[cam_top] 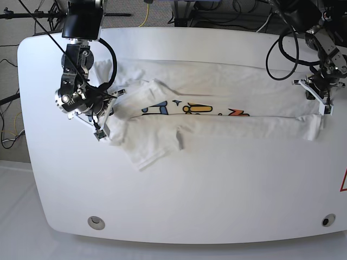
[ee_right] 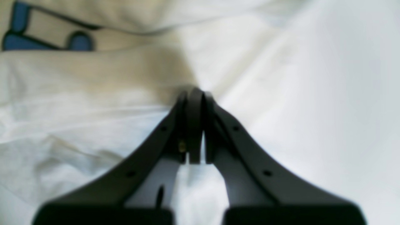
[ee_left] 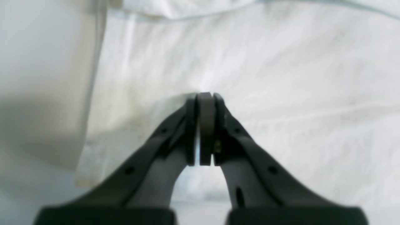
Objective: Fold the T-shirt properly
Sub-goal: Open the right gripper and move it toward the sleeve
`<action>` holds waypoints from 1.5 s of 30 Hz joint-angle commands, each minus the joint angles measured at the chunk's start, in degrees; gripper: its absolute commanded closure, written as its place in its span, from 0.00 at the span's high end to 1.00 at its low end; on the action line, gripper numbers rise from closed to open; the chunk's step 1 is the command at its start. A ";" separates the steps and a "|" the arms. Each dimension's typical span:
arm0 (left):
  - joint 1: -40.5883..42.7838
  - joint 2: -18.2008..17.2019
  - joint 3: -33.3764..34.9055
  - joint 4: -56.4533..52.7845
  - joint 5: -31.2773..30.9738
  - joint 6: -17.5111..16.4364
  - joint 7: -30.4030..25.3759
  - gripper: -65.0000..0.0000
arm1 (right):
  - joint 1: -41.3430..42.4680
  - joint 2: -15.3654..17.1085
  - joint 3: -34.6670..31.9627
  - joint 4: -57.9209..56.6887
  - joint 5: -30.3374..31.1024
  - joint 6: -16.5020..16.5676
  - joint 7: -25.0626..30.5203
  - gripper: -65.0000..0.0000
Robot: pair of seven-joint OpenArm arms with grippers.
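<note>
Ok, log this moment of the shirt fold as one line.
stage: lengthwise fold in progress | T-shirt: near edge folded over print | left pincer: shut on T-shirt | right pincer: shut on T-shirt | table: white

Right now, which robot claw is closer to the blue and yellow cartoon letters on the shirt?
The right gripper. It pinches the T-shirt just beside the cartoon lettering. The left gripper pinches the shirt's far end, well away from the print.
</note>
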 commanded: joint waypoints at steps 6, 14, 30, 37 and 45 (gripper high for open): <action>-3.41 -2.59 -0.83 5.65 0.22 0.25 7.42 0.00 | 3.46 0.61 0.22 6.13 0.35 0.16 -3.91 0.00; -4.73 -0.57 -1.53 17.08 0.31 0.25 11.81 0.00 | 5.84 0.26 0.22 11.85 0.35 0.16 -6.02 0.00; -0.78 -6.99 -1.62 21.91 0.48 0.25 11.90 0.00 | 17.79 -2.47 -0.83 1.39 0.43 0.87 -3.65 0.69; 3.27 -9.71 -1.71 21.91 0.39 0.25 11.90 0.00 | 21.75 -3.61 -4.00 -7.49 0.43 4.38 2.15 0.67; 6.08 -9.89 -4.08 22.00 0.39 0.25 11.72 0.00 | 25.53 -5.81 -4.96 -19.89 0.26 5.17 7.60 0.51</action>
